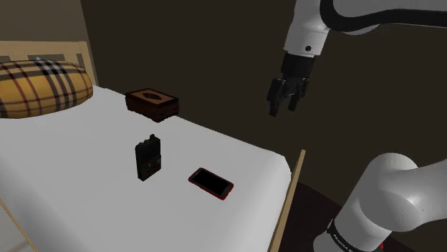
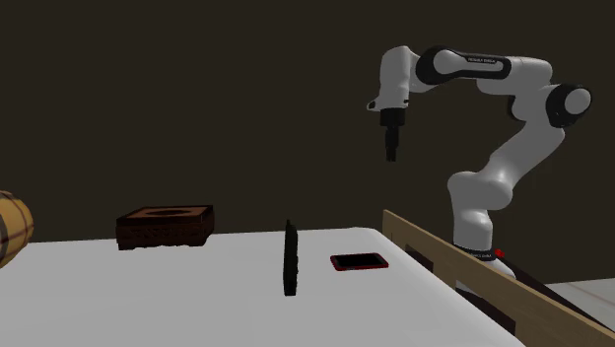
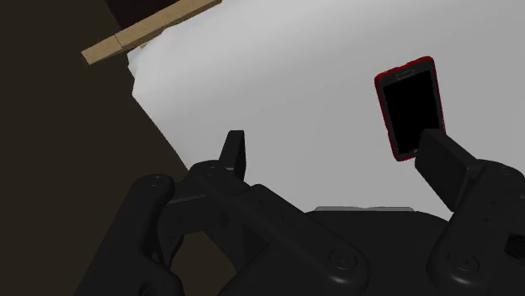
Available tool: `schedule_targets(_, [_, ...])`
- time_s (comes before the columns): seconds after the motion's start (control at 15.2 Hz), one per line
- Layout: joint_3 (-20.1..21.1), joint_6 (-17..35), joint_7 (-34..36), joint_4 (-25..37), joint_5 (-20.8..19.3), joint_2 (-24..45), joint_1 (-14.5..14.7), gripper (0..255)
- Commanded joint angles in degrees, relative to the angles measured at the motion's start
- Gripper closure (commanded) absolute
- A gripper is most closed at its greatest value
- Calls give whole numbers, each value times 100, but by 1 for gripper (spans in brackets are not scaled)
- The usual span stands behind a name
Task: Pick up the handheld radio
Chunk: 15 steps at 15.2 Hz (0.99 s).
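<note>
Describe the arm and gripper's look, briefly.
Arm: white rounded links with dark joint bands, small pale lettering on one band. Gripper: all black, two blocky fingers on a black hand body. No loose cables seen.

Bedroom in a home. A white mattress (image 1: 64,165) fills the shoulder view's lower left, with a wooden bed frame (image 1: 289,193) along its edge. Headboard (image 1: 43,50) and plaid pillow (image 1: 39,86) at upper left. A brown tissue box (image 1: 152,104) and a red-cased phone (image 1: 210,182) lie on the sheet. Dark walls (image 1: 215,57) behind.
</note>
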Motion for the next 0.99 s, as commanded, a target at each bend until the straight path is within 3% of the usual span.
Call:
schedule_targets(0.0, [394,135,669,-17,216,43,-45,0])
schedule_targets(0.53, [1951,872,3122,402,708,906,-468,0])
schedule_targets(0.92, [3208,1368,5076,1192,500,2061,-1115,0])
